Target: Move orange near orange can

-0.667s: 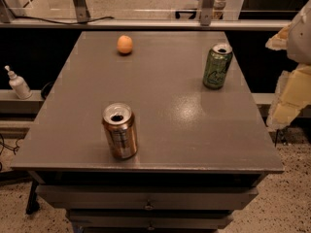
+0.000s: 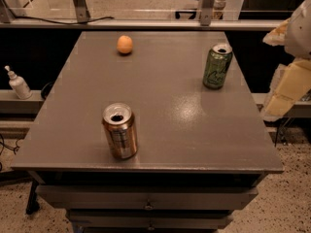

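Observation:
The orange (image 2: 125,44) is a small round fruit lying near the back edge of the grey table (image 2: 165,110), a bit left of centre. The orange can (image 2: 119,131) is copper-coloured with an open silver top and stands upright near the table's front edge, left of centre. The two are far apart. My gripper (image 2: 285,89) shows as pale cream parts at the right edge of the view, beyond the table's right side and off its surface, far from both the orange and the orange can. It holds nothing that I can see.
A green can (image 2: 217,66) stands upright at the table's far right, close to my gripper. A white pump bottle (image 2: 18,84) stands on a ledge to the left of the table. Metal frame legs (image 2: 80,3) stand behind the table. Drawers (image 2: 146,198) sit under the tabletop.

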You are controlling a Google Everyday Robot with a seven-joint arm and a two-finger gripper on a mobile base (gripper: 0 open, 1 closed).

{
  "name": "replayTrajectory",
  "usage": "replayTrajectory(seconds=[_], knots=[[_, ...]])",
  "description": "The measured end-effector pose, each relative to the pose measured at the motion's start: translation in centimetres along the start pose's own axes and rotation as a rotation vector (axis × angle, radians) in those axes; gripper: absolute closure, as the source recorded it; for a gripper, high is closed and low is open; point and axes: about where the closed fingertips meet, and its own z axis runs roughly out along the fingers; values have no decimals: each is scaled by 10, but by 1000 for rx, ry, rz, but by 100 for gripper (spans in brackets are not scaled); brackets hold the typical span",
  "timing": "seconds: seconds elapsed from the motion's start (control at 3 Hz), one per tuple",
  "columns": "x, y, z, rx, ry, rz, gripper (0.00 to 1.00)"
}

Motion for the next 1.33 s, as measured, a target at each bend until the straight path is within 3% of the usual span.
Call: replayTrajectory(seconds=[0.33, 0.67, 1.0, 1.33], knots=[[-42, -25, 14, 7, -100, -17, 0], [-97, -54, 31, 13, -201, -58, 0], [-167, -76, 55, -15, -308, -63, 0], [-167, -76, 55, -15, -308, -63, 0]])
